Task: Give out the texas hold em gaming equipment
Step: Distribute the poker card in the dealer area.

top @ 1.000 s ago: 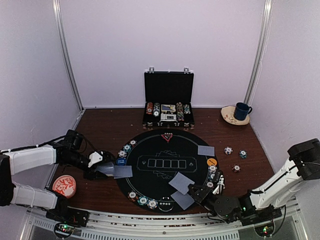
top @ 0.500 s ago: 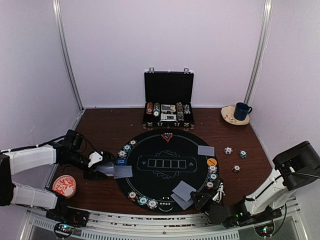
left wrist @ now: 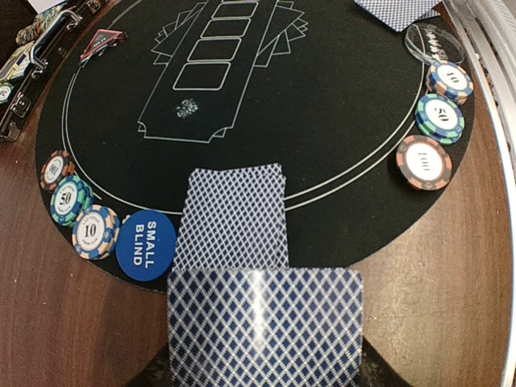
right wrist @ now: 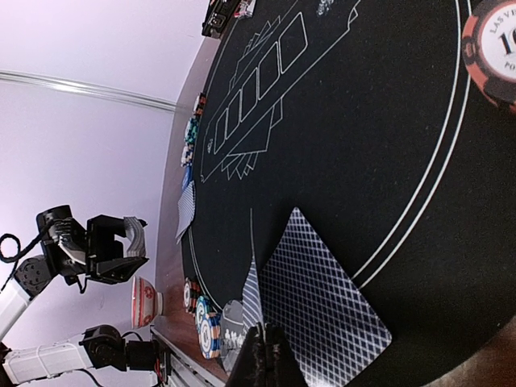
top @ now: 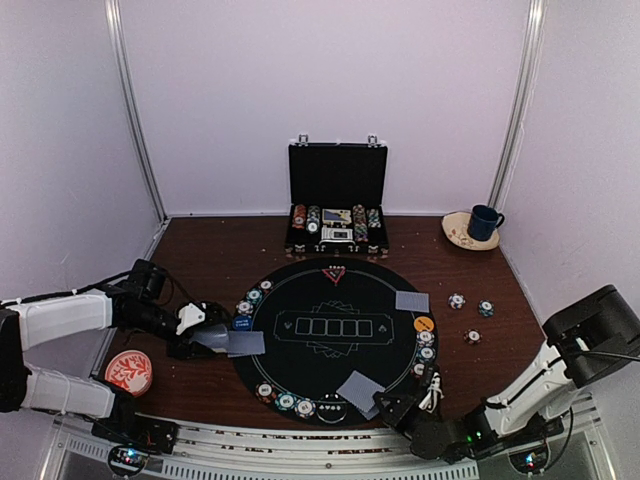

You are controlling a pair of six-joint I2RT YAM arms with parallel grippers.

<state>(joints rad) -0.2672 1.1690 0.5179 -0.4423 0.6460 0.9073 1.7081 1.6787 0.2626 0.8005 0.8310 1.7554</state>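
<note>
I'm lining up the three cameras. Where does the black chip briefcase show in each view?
Top external: black briefcase top centre, lid open.
Left wrist: top-left corner, partly cropped.
Right wrist: top edge, left of centre, small.
Shared landmark: the printed row of five card boxes.

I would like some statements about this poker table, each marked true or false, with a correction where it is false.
1. The briefcase is open. True.
2. The mug stands on the black mat. False: it stands on a saucer, off the mat.
3. The blue disc reads BIG BLIND. False: it reads SMALL BLIND.
4. Three chips lie on the wood to the right of the mat. True.
5. The left gripper holds cards. True.
</note>
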